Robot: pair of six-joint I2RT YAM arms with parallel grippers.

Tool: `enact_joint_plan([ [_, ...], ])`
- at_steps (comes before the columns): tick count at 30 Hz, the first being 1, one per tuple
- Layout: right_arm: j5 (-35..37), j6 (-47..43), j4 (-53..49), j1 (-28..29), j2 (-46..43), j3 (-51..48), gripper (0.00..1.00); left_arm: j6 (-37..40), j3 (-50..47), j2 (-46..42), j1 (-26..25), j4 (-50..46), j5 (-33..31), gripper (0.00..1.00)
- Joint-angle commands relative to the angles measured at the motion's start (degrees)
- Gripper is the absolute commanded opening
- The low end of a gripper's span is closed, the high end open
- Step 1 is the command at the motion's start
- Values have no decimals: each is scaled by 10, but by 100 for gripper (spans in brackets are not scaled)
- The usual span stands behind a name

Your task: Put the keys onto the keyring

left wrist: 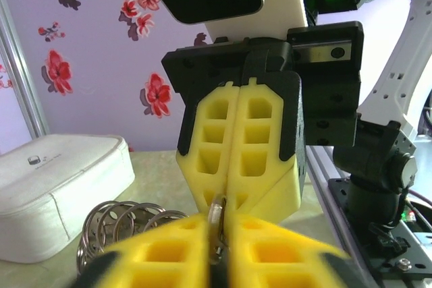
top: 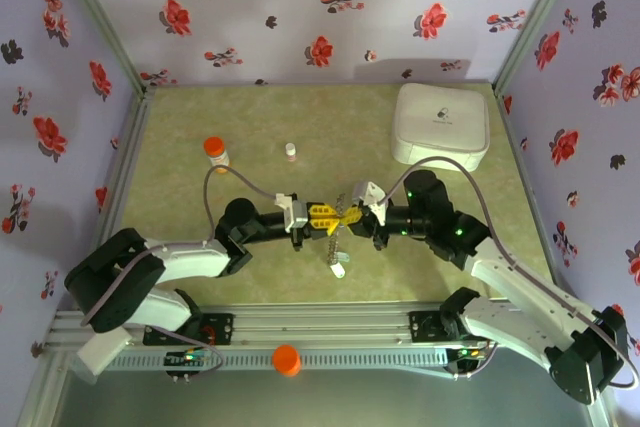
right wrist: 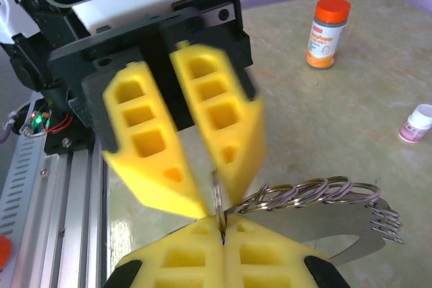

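Floral purple walls close in a pale green table point(top: 180, 127), and over its middle the keyring point(right wrist: 217, 195) stands edge-on between two sets of yellow fingers that meet tip to tip. The right gripper point(right wrist: 223, 226) is closed on the ring's lower edge, its pads pressed together so that the metal vanishes into the seam. The left gripper point(right wrist: 214, 181) faces it from the other side with its jaws a little apart. The ring's upper edge stands in that narrow gap, and whether the pads touch it I cannot tell.

From the ring a string of linked silver rings point(right wrist: 304, 192) trails off to a flat toothed metal piece point(right wrist: 368, 217). In the top view this string runs from the fingertips toward the near edge.

Farther out stand an orange-capped bottle point(right wrist: 327, 32) and a small white-capped vial point(right wrist: 417, 123) — both upright, well apart, toward the back left. A white rounded box point(top: 441, 125) sits at the back right.
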Motion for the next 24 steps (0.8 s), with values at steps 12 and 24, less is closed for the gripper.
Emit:
enact_joint_plan([
  [12,105,-157,-254,58,89,175,0,206,105,-131,2,-477,-4,17],
  [24,96,-173,-259,81,124,217,0,220,140,-115,2,-518,3,2],
])
